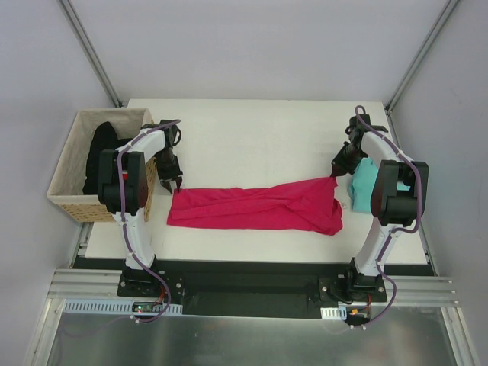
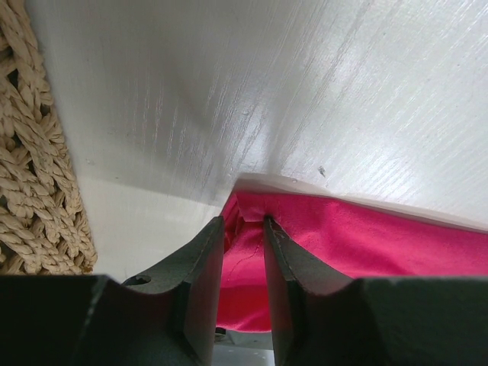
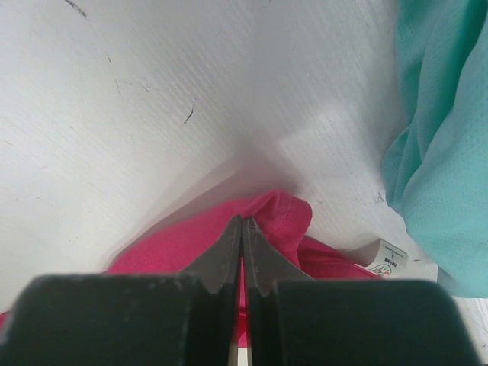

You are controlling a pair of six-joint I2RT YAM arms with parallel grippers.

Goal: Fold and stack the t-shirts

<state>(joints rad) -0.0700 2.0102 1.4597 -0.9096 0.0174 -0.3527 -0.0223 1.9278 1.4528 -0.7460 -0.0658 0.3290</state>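
Observation:
The magenta-pink t-shirt (image 1: pixel 259 207) lies stretched in a long band across the near middle of the table. My left gripper (image 1: pixel 169 183) is part open around its left end; in the left wrist view the pink cloth (image 2: pixel 366 244) fills the narrow gap between the jaws of the gripper (image 2: pixel 244 221). My right gripper (image 1: pixel 335 169) is shut on the shirt's raised right corner, and the right wrist view shows the pink cloth (image 3: pixel 175 244) pinched at the tips of the gripper (image 3: pixel 242 221). The teal t-shirt (image 1: pixel 364 183) lies bunched at the right edge, right beside the right gripper, and is also seen in the right wrist view (image 3: pixel 442 152).
A woven basket (image 1: pixel 76 202) stands at the table's left edge, close beside my left arm, with a black garment (image 1: pixel 99 156) inside. Its wicker wall (image 2: pixel 38 191) fills the left of the left wrist view. A white label (image 3: pixel 385 259) pokes out beside the pink cloth.

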